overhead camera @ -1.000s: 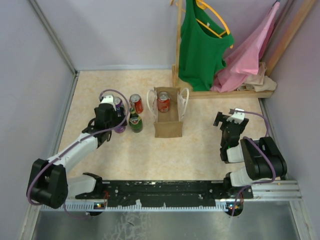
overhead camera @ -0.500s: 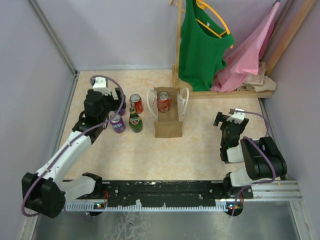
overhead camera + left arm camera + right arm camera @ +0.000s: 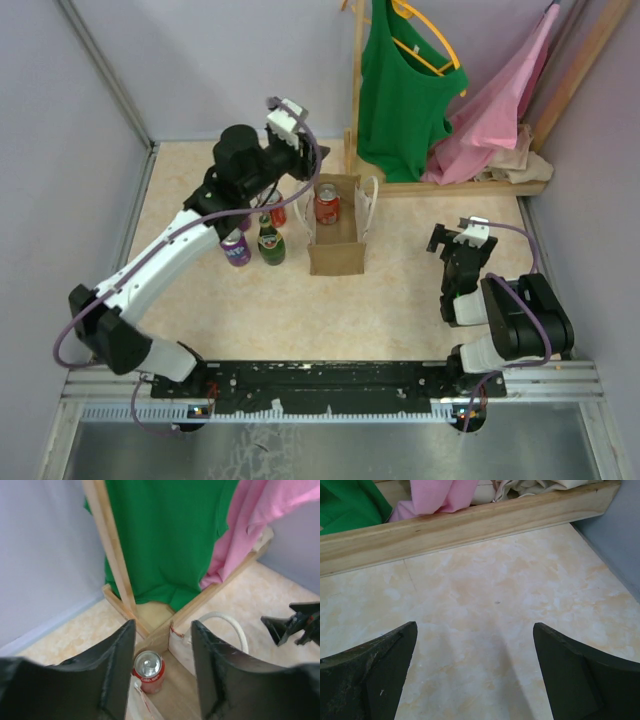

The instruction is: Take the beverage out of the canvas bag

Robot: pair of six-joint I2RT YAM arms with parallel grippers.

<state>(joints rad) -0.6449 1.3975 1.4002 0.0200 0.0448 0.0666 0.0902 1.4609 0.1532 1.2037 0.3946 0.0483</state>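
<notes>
While the right tool is idling well to the right of the canvas bag, its fingers spread wide above bare, cream-marbled tabletop, the step in hand is looking like the approach to the reach-in. Left of the bag, a purple can, a green glass bottle and a second red can are standing in a tight cluster. The bag itself is standing upright with its mouth gaping: stiff tan cloth, boxy walls, soft white rope handles drooping at either side. Inside it, toward the far end, the beverage, a smooth red metal can with a shiny silver lid, is sitting upright. The left tool is hovering by the bag's far left corner, jaws parted and empty, framing that can in its wrist view. The next move is probably calling for a straight descent between the handles, then a close on the can's round, slippery side without snagging rope or cloth. Beyond the bag, a pale wooden rack is holding a green shirt and a pink garment.
</notes>
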